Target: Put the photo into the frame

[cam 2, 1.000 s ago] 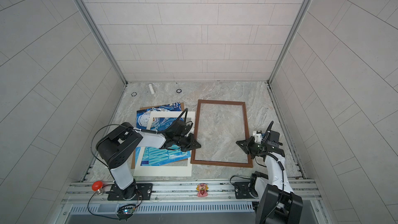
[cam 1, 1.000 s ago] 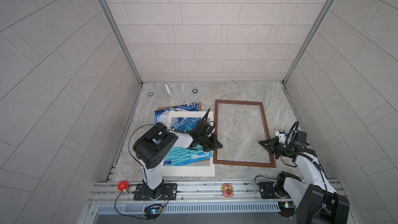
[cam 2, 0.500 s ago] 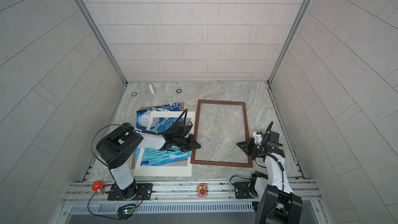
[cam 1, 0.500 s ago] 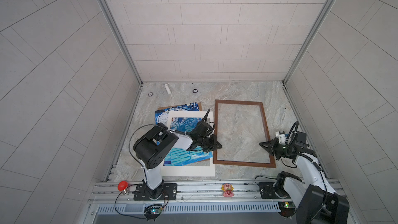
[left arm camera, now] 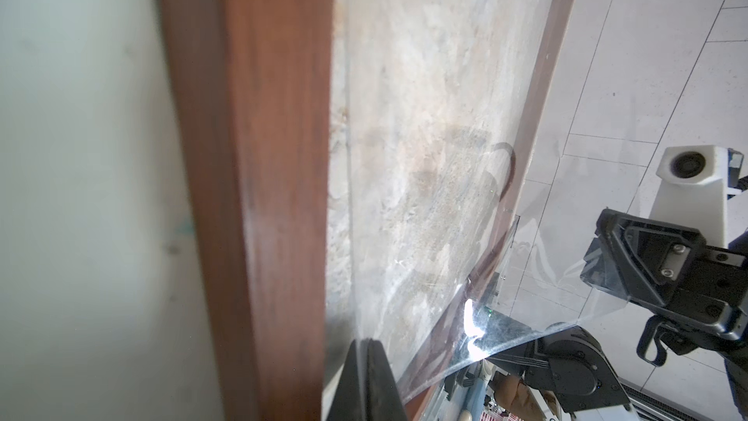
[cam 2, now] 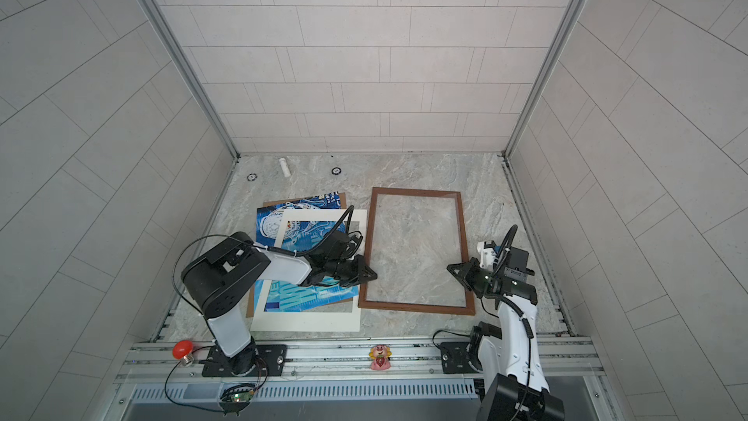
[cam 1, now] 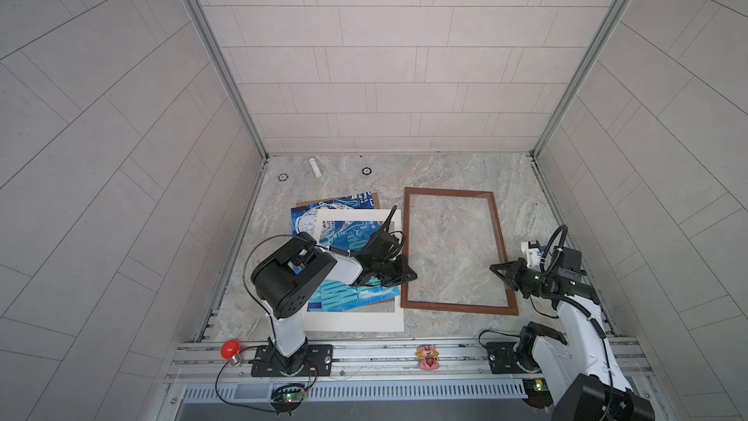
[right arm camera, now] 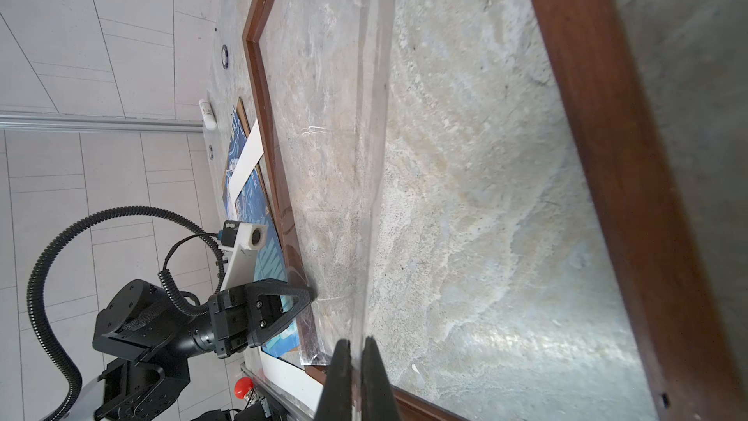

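Pane step, probably. The left end effector (cam 1: 411, 275) and right end effector (cam 1: 496, 268) each pinched the clear pane (left arm camera: 542, 301) over the frame (cam 1: 449, 191), centre. The photo (cam 1: 348, 297) lay lower left under the mat (cam 1: 352, 322). Likely next: settle the pane, fetch the photo.

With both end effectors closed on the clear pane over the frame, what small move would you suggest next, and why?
Probably lower the clear pane evenly into the frame: the left end effector and right end effector pinch its opposite edges, and the photo lies beside it under the mat.
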`<state>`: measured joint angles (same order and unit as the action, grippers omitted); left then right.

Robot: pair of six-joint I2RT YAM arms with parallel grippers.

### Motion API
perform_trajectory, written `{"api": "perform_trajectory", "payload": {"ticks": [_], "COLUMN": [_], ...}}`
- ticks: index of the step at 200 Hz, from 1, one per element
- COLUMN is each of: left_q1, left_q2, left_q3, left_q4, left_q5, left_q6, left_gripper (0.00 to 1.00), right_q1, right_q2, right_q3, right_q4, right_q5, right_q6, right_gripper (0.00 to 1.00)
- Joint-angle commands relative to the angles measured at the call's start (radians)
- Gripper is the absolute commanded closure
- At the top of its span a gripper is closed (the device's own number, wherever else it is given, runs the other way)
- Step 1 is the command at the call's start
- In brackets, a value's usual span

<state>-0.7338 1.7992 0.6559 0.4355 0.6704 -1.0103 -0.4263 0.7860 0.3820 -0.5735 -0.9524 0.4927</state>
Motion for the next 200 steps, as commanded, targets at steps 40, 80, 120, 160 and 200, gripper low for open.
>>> {"api": "perform_trajectory", "payload": {"ticks": [40, 80, 120, 160, 200], "left_q1": [-0.007, -0.010, -0.015, -0.016, -0.016], "left_q2": [-0.048, -0.042, -0.025, -0.010, 0.006], "left_q3": [-0.013, 0.000, 0.000, -0.003, -0.007], "left_q4": [0.012, 0.015, 0.039, 0.074, 0.124], "left_q5": [-0.082, -0.083, -0.076, -0.069, -0.059], "left_q6": [0.052, 0.062, 0.051, 0.021, -0.014], "left_gripper": [1.00, 1.00, 1.00, 1.00, 1.00], "right_q1": [0.003, 0.003, 0.003, 0.002, 0.002], "right_q2": [-0.001, 0.004, 0.012, 0.014, 0.016], "right_q3": [-0.009, -0.014, -0.014, -0.014, -0.012], "right_q4": [-0.003, -0.009, -0.020, -0.027, -0.040], "right_q5": [0.070, 0.121, 0.153, 0.172, 0.190], "right_q6": [-0.009, 0.000, 0.007, 0.014, 0.015], "right_gripper": [1.00, 1.00, 1.00, 0.86, 0.75]}}
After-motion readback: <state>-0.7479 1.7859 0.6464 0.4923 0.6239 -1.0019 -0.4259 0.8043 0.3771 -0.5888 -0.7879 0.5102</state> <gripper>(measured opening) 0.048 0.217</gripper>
